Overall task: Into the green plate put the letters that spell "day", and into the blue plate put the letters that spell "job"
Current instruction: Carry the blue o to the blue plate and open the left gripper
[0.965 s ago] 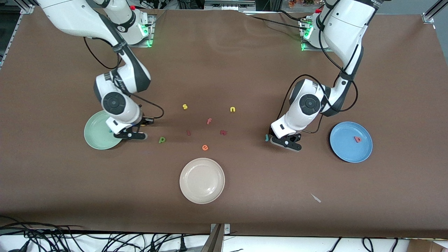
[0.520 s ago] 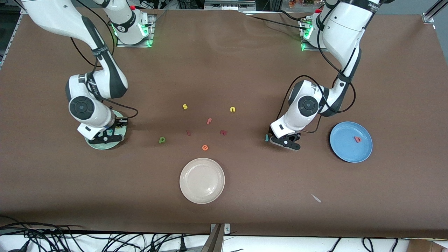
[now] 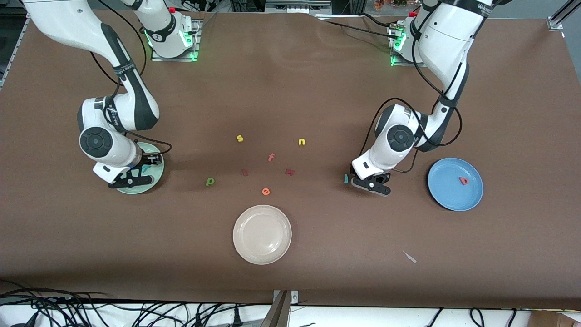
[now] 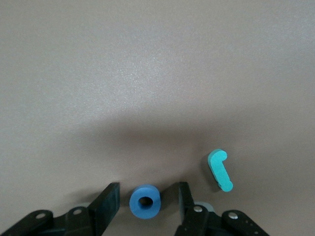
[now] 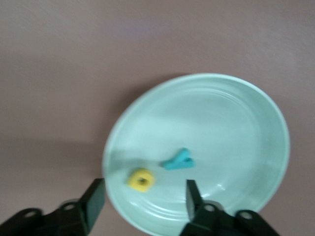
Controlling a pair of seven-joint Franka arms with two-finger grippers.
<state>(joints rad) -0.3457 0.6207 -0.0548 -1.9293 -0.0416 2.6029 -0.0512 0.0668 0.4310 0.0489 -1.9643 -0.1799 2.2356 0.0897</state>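
The green plate [image 3: 154,181] lies near the desk's edge at the right arm's end; in the right wrist view it holds the yellow "a" [image 5: 141,180] and the teal "y" [image 5: 179,160], apart from each other. The right gripper [image 5: 142,199] hangs over this plate, jaws open and empty. The green "d" [image 3: 210,181] lies on the desk, between the green plate and the orange "e" [image 3: 266,191]. The blue plate [image 3: 447,195], near the left arm's end, holds the red "b" [image 3: 463,180]. The left gripper [image 4: 146,205] stands low at the desk, jaws open astride the blue "o" [image 4: 145,201], without touching it. The teal "j" [image 4: 219,169] lies just beside.
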